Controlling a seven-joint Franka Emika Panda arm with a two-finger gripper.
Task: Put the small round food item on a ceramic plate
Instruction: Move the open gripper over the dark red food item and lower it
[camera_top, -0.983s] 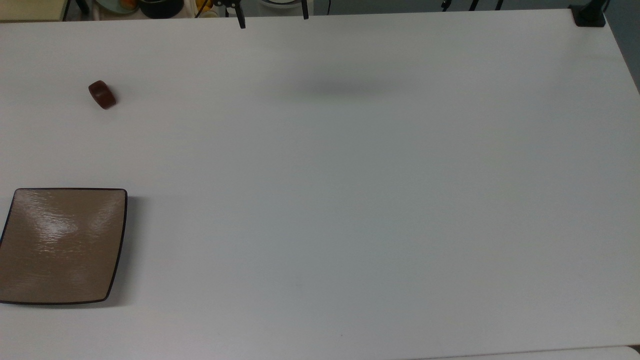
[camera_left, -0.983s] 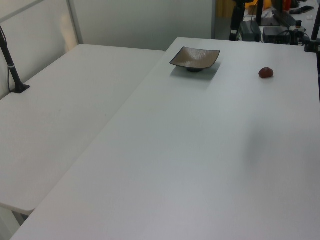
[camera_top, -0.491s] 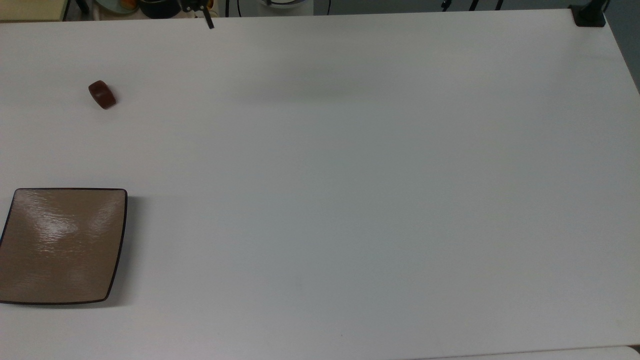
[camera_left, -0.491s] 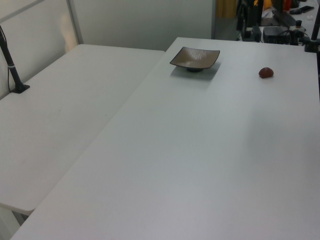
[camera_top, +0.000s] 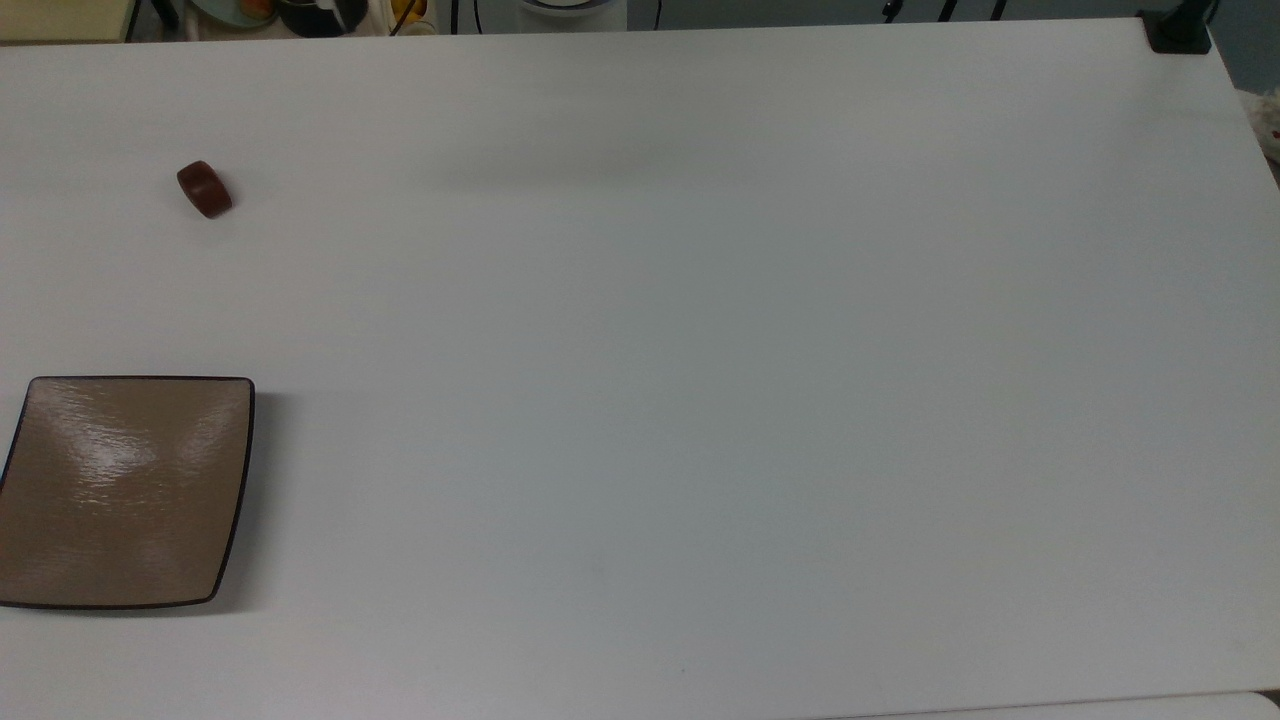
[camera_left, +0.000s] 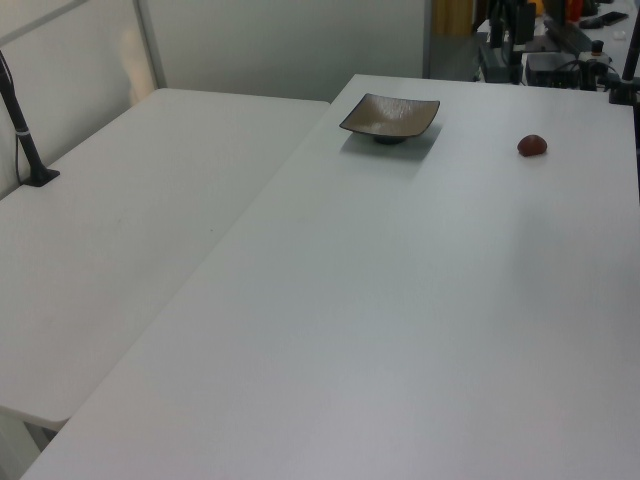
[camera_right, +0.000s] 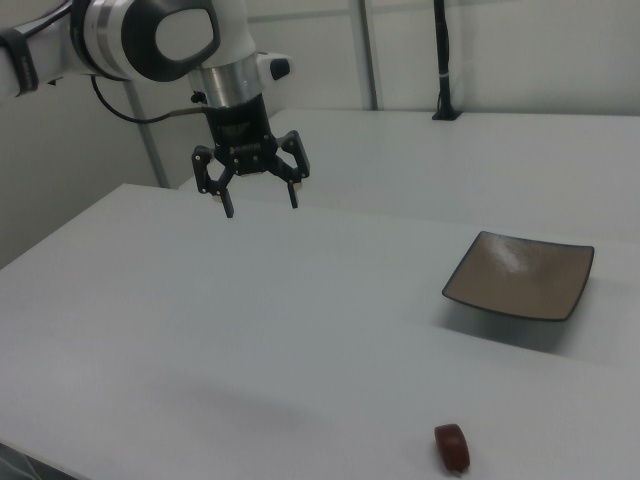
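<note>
Tool (camera_right: 260, 199) spread wide, high over the desk (camera_top: 700, 400), ready to grab. Small round food item (camera_top: 205, 189) waiting (well apart from ceramic plate (camera_top: 125, 490)).

Even, cool overhead light washes the white counter (camera_top: 700, 400) pale grey. The plate (camera_top: 125, 490) carries bright streaky glare and drops a soft shadow on the top view's right. A faint blurred shadow smears the counter's far part.

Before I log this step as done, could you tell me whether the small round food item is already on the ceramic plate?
No, the small round food item lies on the bare white table, well apart from the empty ceramic plate.
</note>
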